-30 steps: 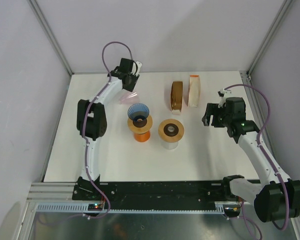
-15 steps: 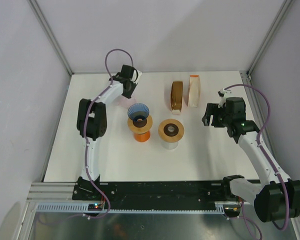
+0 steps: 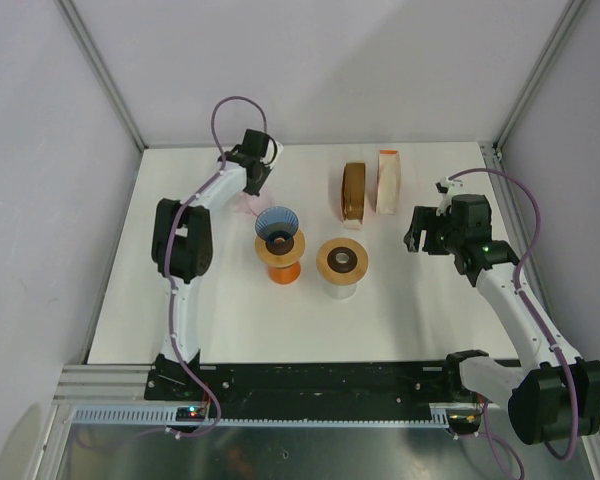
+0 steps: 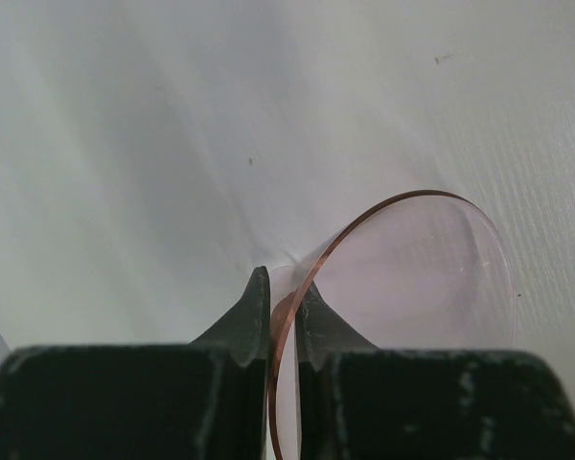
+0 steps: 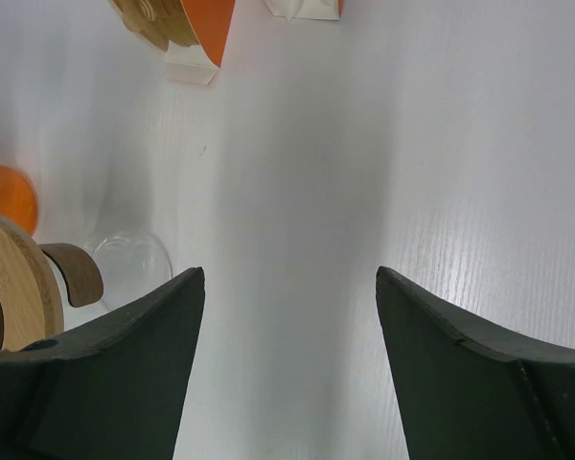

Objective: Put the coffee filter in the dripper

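A pink see-through cone with a copper-coloured rim (image 4: 412,278) lies on its side on the white table at the back left (image 3: 246,203). My left gripper (image 4: 283,287) is shut on its rim, one finger inside and one outside; in the top view most of the cone shows below the gripper. A blue ribbed dripper (image 3: 277,224) sits on a wooden ring over an orange stand (image 3: 280,270). A stack of brown filters (image 3: 354,190) and a stack of white filters (image 3: 388,182) stand at the back. My right gripper (image 3: 418,240) is open and empty (image 5: 287,287).
A second wooden ring on a clear glass vessel (image 3: 341,265) stands right of the blue dripper; it also shows at the left of the right wrist view (image 5: 10,287). Enclosure walls run along the back and both sides of the table.
My left gripper has dropped from above the pink cone down onto it and now grips its rim. In the last half second it barely moved. The right arm is still.
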